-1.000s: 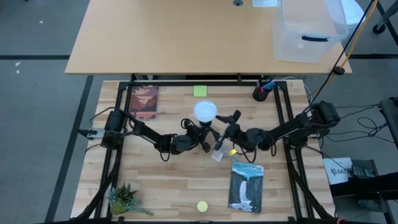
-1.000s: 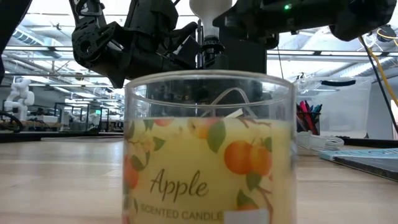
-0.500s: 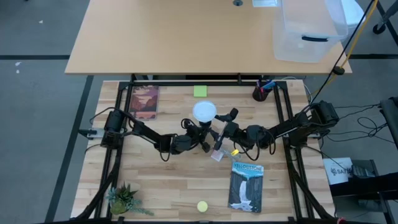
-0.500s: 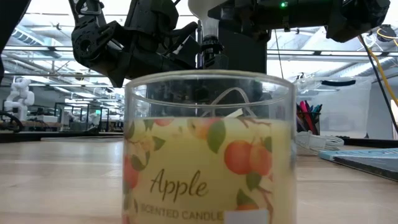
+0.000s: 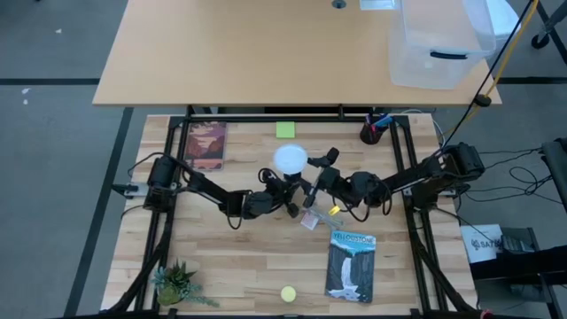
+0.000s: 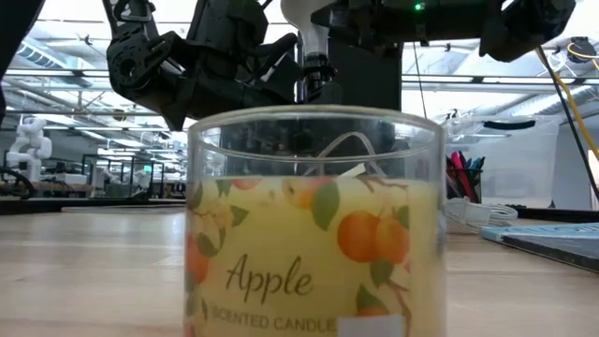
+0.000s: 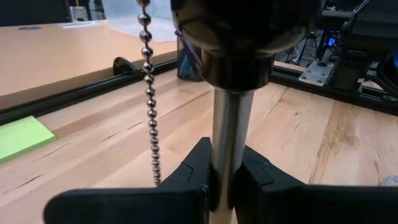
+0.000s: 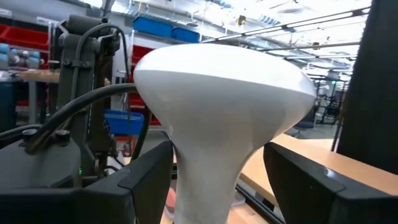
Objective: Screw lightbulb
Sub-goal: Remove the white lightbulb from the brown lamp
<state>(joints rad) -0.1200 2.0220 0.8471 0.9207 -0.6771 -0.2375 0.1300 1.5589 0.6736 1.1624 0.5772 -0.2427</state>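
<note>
Surface [image 5: 221, 239]: light wood, carrying two books, a potted plant, a green note, a pen cup, a small yellow disc. None of these is shifting across the last second.

Candle jar [image 6: 314, 225], labelled "Apple scented candle": filling the low view and hiding the lamp's foot, so the seating of anything below the rim cannot be checked from there.

Left arm: holding position at mid-surface. Left claw [image 7: 225, 186] is pinching the lamp's metal stem [image 7: 229, 134], fingers pressed against it on both sides; a bead pull chain [image 7: 148, 93] is hanging just beside the stem. No visible drift against the earlier high views.

Right arm: this is where the change is. In the high view the wrist is rotating and the arm is drawing slightly inward toward the bulb compared with a second ago; in the low view its dark body is sliding across the top of the frame. Right claw [image 8: 217, 180] is part open around the neck of the lightbulb [image 8: 224, 93], one finger on each side.

Lightbulb [image 5: 290, 159]: upright above the socket, globe up, shifting only slightly between the high views.

Judgement: the wrist turn with the bulb staying put reads as turning back for a new grip between screwing turns, the left claw bracing the lamp. Thread depth cannot be told; more turns are probably needed.
</note>
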